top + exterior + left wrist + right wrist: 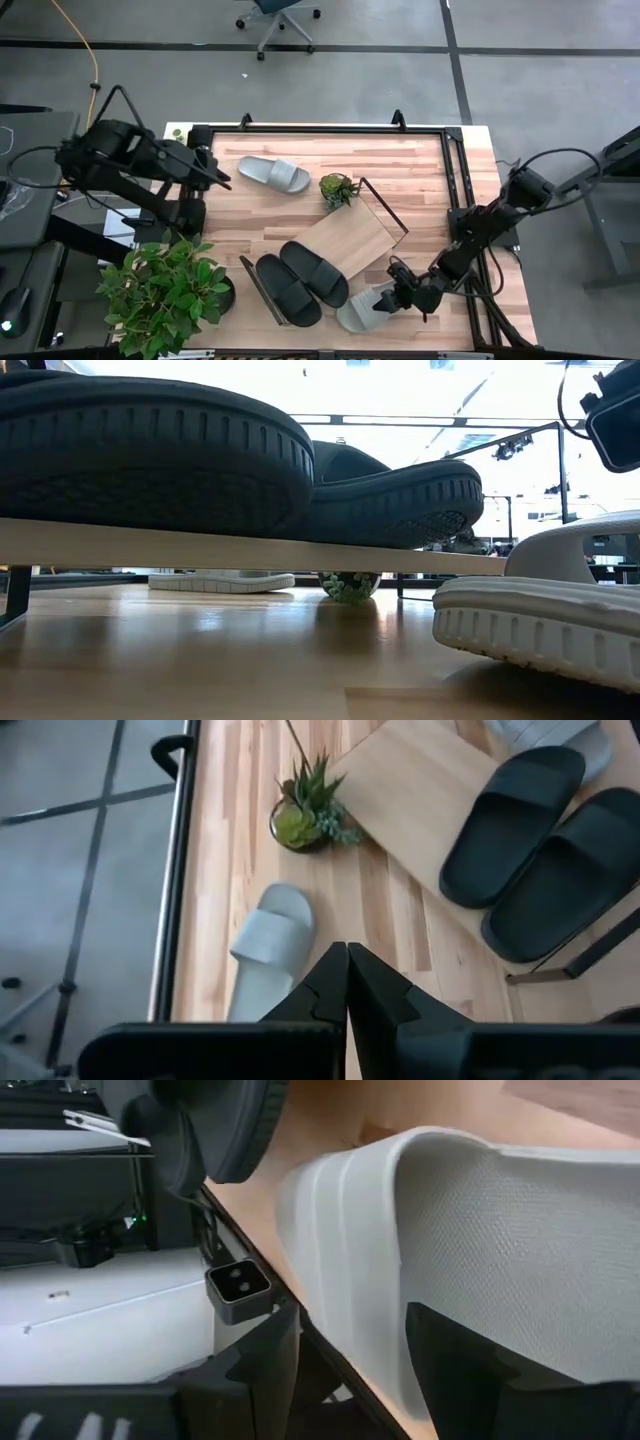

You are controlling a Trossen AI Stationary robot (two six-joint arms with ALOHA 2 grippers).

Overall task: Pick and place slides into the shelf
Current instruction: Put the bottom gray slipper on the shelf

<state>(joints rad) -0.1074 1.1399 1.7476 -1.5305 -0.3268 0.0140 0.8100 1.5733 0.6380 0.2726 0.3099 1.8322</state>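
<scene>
Shelf (345, 238), mid-surface: two black slides (300, 282) on its plank. One grey slide (362, 307) beside the shelf's near end, right claw (392, 298) apart around its strap. Second grey slide (273, 173) far side. Left claw (222, 178) together, idle.

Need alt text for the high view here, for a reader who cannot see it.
Seen from above, the right pincer is at a light grey slide by the table's near edge, beside the shelf holding two black slides. Another grey slide lies across the table near the left pincer, by a small succulent.
</scene>
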